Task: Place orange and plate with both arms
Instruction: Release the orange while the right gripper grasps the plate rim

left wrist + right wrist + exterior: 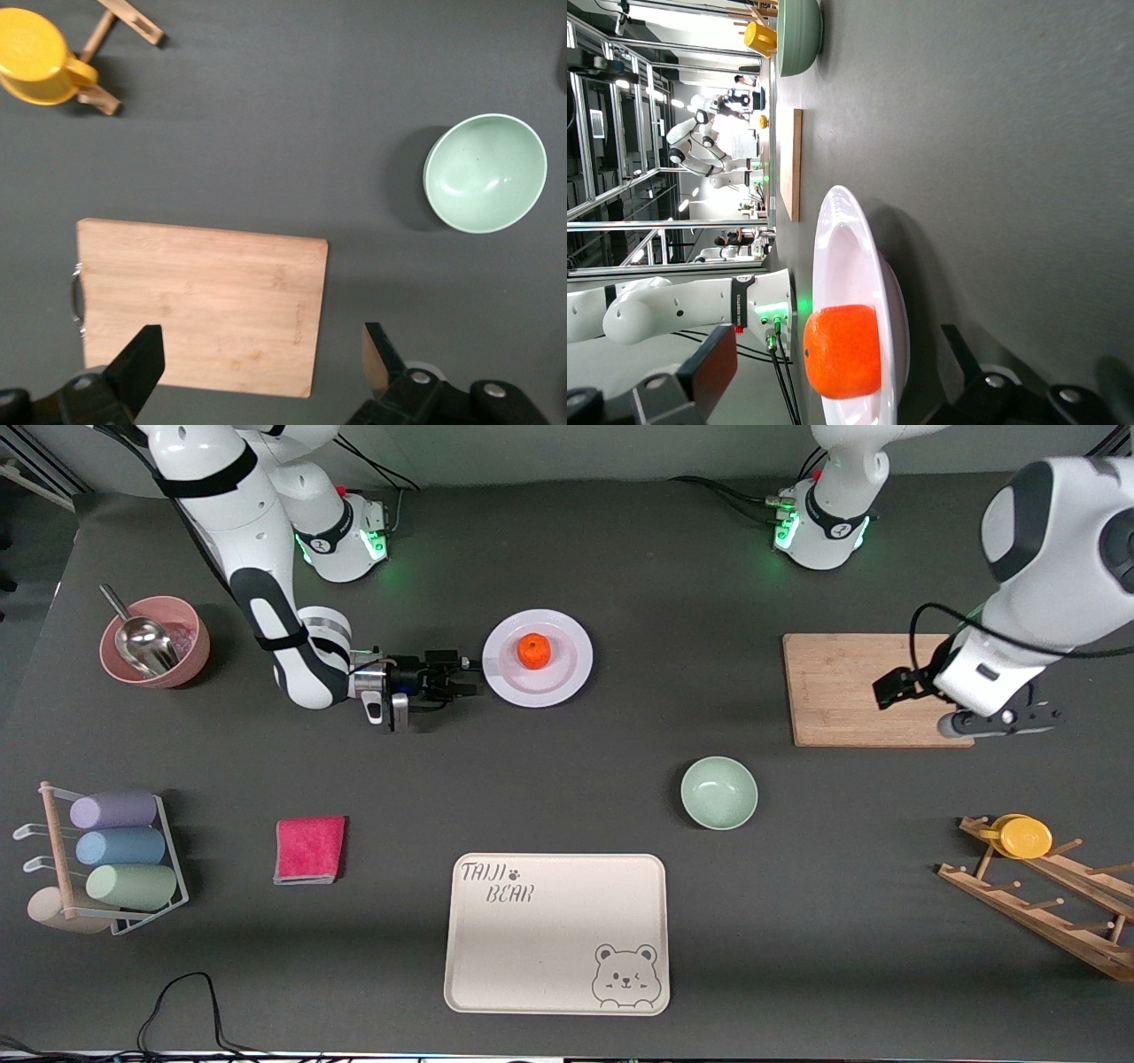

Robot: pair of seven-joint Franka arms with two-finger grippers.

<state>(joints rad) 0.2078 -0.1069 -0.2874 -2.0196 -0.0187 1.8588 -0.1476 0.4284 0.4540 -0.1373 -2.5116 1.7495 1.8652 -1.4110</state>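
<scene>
Dark tabletop: orange [533, 650] sits on plate [538, 658], right gripper [468, 676] unclenched at its rim, left gripper [904, 691] unclenched over cutting board [850, 688].

Glossy white arms [266, 558] with black joints, green-lit bases, black cables.

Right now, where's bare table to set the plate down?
Bare table lies between the plate and the cutting board, and between the pink cloth and the green bowl. Crowded beside the plate, where the right tool sits.

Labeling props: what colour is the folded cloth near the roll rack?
Magenta-pink cloth, plain with no pattern; the front view shows it best.
</scene>
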